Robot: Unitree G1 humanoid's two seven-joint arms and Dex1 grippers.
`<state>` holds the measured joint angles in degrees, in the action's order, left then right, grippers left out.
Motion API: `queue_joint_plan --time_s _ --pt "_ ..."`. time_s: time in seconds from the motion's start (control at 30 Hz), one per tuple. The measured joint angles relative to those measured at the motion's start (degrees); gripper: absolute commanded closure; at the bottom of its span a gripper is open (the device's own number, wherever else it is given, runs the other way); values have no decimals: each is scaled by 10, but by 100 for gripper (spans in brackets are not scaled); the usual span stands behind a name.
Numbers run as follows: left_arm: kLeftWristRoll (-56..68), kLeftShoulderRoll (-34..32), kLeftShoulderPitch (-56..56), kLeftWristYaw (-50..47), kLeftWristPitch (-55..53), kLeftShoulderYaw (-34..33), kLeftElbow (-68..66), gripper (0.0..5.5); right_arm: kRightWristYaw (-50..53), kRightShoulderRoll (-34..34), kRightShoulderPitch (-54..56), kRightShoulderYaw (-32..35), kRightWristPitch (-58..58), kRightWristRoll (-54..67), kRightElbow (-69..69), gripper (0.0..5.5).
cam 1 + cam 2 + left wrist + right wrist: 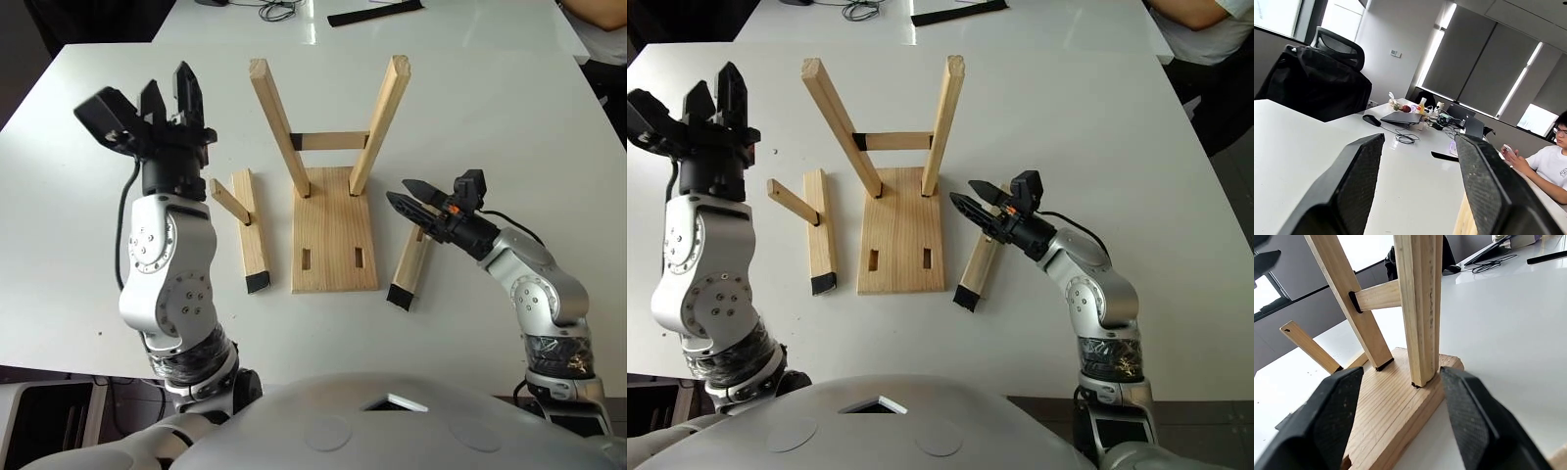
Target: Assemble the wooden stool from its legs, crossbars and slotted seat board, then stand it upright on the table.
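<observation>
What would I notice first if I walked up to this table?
Right in the middle, two legs stand up from the flat seat board, joined by a crossbar. One loose leg lies left of the board, and a second loose leg lies right of it, under the open right gripper. The left gripper sits high on the left side, open too.

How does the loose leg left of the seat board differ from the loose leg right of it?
The left leg carries a crossbar; the right leg shows none. The left leg lies uncovered; the right gripper hangs over the right leg. Both lie flat with black ends.
</observation>
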<state>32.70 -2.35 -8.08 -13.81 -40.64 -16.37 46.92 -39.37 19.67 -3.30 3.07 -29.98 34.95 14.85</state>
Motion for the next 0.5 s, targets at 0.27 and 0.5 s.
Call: queue_joint_plan --time_s 0.27,0.5 --pt "300 -120 93 63 -164 -133 -21 282 46 -41 -90 16 47 -2 32 262" --pt "435 -329 323 388 -288 -241 -174 282 70 -62 -117 17 82 -14 39 262"
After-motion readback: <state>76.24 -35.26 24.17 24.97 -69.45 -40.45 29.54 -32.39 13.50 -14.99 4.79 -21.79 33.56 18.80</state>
